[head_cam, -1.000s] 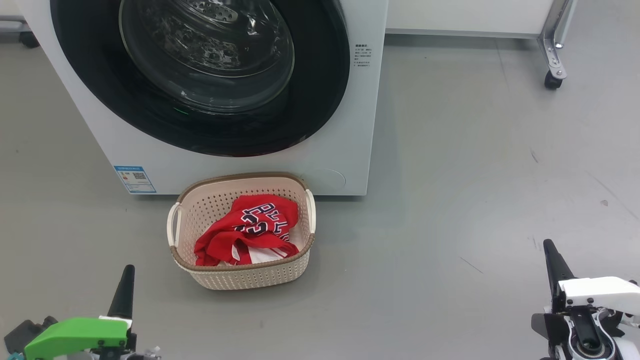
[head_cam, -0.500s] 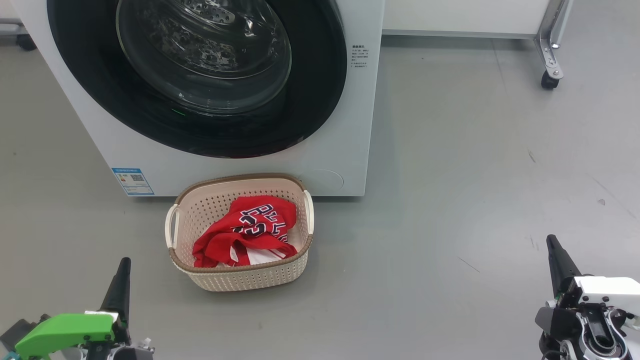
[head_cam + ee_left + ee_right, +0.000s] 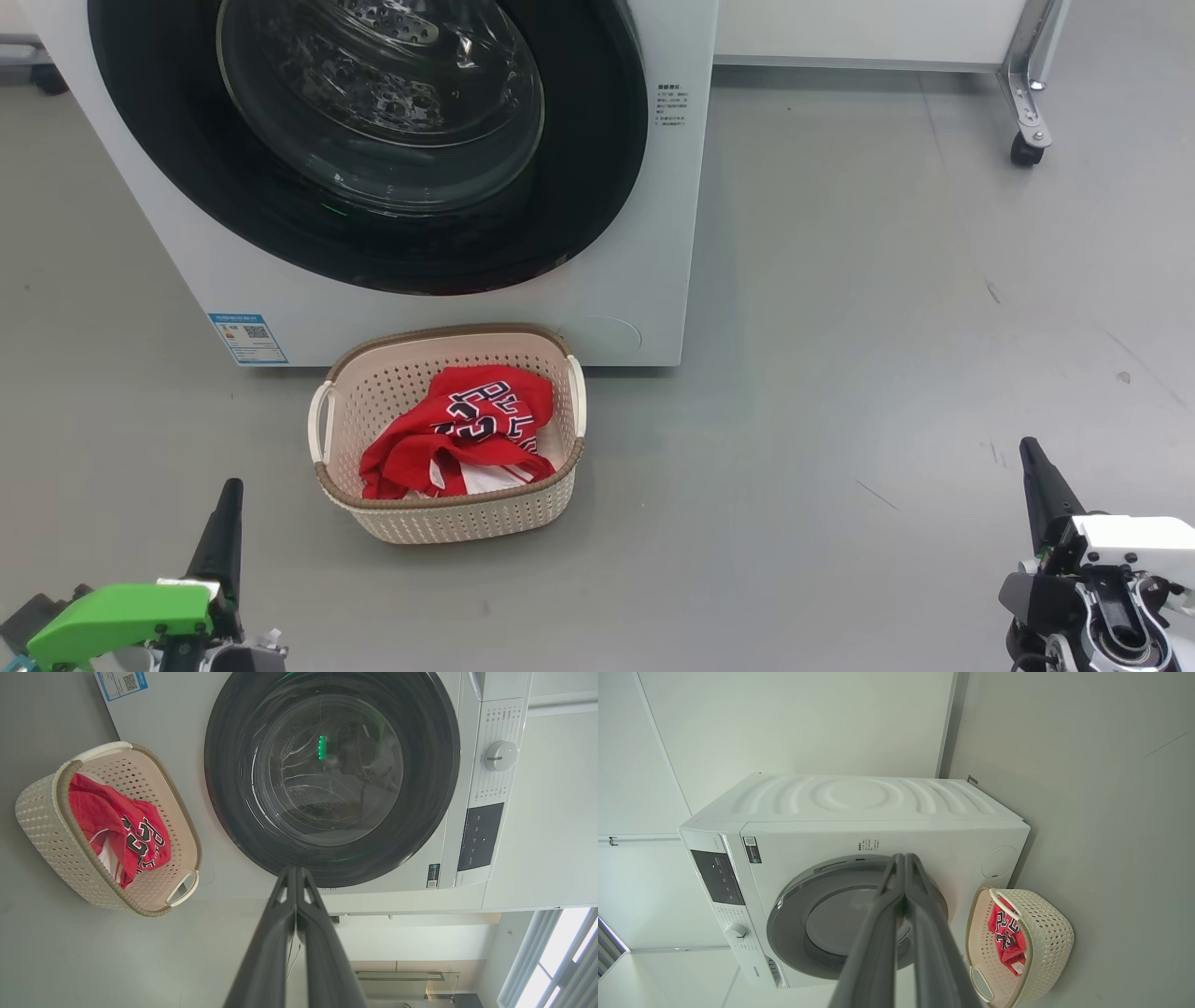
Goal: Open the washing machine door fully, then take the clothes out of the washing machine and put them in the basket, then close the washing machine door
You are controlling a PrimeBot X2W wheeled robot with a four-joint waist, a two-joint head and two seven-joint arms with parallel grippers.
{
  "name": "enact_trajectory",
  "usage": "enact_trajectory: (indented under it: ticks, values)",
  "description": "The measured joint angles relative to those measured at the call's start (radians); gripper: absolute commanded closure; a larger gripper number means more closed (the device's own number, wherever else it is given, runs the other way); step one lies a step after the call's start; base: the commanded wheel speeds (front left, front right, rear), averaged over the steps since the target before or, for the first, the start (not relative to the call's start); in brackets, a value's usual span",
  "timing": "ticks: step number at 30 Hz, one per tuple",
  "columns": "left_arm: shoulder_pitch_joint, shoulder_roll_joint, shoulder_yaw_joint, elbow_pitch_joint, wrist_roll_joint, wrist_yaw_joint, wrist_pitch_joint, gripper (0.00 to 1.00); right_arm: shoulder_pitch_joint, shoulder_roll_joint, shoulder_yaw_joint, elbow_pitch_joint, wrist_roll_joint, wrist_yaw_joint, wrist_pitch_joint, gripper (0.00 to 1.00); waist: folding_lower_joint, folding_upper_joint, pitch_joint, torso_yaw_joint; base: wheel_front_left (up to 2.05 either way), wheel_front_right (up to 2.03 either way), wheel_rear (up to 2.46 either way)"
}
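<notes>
Washing machine door [image 3: 373,140] shut, clothes [image 3: 467,425] lying in the basket [image 3: 448,518].
Head view: your basket sits on the floor [image 3: 840,373] just in front of the washing machine [image 3: 644,280], with the left gripper [image 3: 231,487] and right gripper [image 3: 1029,446] low and well apart from it. Left wrist view: jaws clenched together, empty. Right wrist view: jaws clenched too, empty; the door lies flush.

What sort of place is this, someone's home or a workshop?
Probably a lab or test room staged for laundry: a white washing machine on a bare grey floor, a basket of red clothes, and a wheeled metal frame nearby.
</notes>
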Motion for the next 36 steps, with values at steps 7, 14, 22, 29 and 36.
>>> enact_trajectory:
  ticks: [7, 14, 22, 29, 36]
  values:
    - [0.0, 0.0, 0.0, 0.0, 0.0, 0.0, 0.0, 1.0, 0.0, 0.0, 0.0, -0.001, 0.0, 0.0, 0.0, 1.0, 0.0, 0.0, 0.0, 0.0, 0.0, 0.0, 0.0]
    - [0.0, 0.0, 0.0, -0.001, 0.0, 0.0, 0.0, 1.0, 0.0, 0.0, 0.0, -0.002, 0.0, 0.0, 0.0, 1.0, 0.0, 0.0, 0.0, 0.0, 0.0, 0.0, 0.0]
    - [0.0, 0.0, 0.0, -0.001, 0.0, 0.0, 0.0, 1.0, 0.0, 0.0, 0.001, -0.003, 0.002, 0.0, 0.0, 1.0, 0.0, 0.0, 0.0, 0.0, 0.0, 0.0, 0.0]
    - [0.0, 0.0, 0.0, -0.001, 0.0, 0.0, 0.0, 1.0, 0.0, 0.0, 0.001, -0.004, 0.004, 0.0, 0.0, 1.0, 0.0001, 0.0, 0.0, 0.0, 0.0, 0.0, 0.0]
    - [0.0, 0.0, 0.0, -0.001, 0.0, 0.0, 0.0, 1.0, 0.0, 0.0, 0.001, -0.004, 0.004, 0.0, 0.0, 1.0, 0.0, 0.0, 0.0, 0.0, 0.0, 0.0, 0.0]
